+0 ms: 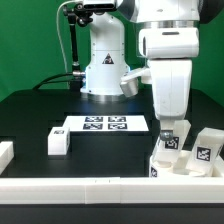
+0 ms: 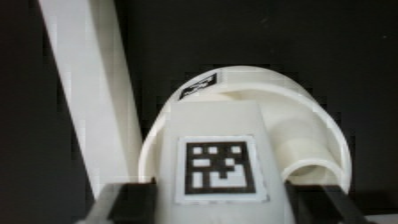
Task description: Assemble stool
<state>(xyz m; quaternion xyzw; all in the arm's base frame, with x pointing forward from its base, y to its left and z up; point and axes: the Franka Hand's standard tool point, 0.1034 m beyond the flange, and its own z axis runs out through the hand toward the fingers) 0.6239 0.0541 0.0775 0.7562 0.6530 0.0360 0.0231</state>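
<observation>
The gripper (image 1: 168,130) straddles a leg above the seat (image 2: 231,115), which lies flat directly beneath it, one finger (image 2: 128,203) close against the leg's side. Clamping contact cannot be confirmed. A border rail (image 2: 89,90) runs just beside the seat. One other leg (image 1: 207,150) stands near the gripper. Another leg (image 1: 57,142) lies well apart, at the near left corner of the marker board (image 1: 105,124).

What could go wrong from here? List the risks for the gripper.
1. The gripper straddles a white blocky leg with a marker; whether it is clamped is unclear, so the leg could slip or twist.
2. Another white blocky leg stands close on the exterior view's right; a swing might knock it.
3. The long white border rail runs beside the seat and could catch it.
</observation>
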